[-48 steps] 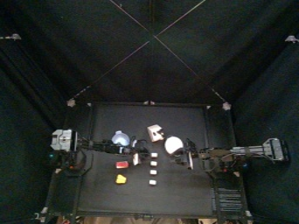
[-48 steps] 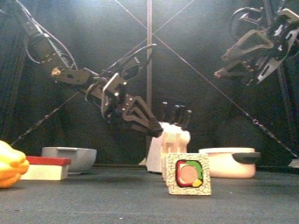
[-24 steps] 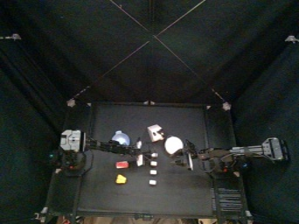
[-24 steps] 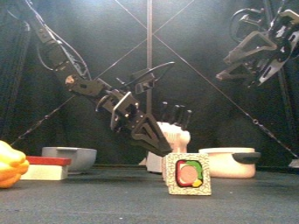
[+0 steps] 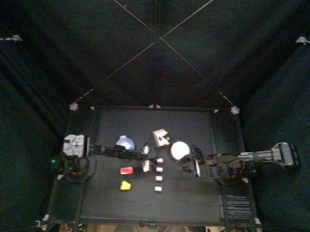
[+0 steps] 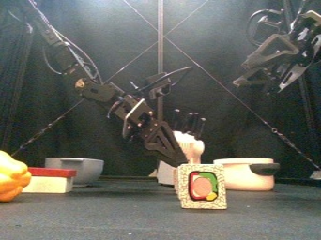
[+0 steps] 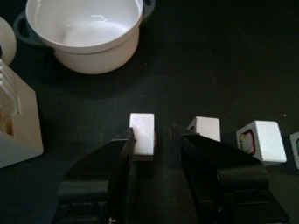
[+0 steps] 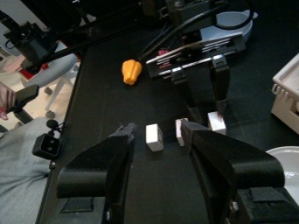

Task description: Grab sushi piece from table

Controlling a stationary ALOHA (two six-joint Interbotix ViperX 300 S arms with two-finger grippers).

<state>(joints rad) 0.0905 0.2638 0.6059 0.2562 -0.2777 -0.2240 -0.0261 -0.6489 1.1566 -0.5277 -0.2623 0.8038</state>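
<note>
Hiding perhaps a sushi piece [image 7: 142,136] edge

White pot [image 7: 87,33] and rack [image 7: 14,114] crowd sushi pieces [image 7: 142,134].

From high above, the pieces on the table [image 5: 109,208] are too small to tell apart. At table height the yellow pepper [image 6: 10,176] is cut off at the edge, and the sushi piece [image 6: 202,187] hides the rack's [image 6: 183,155] base. In the left wrist view another block [image 7: 295,147] slips half out of frame.
</note>
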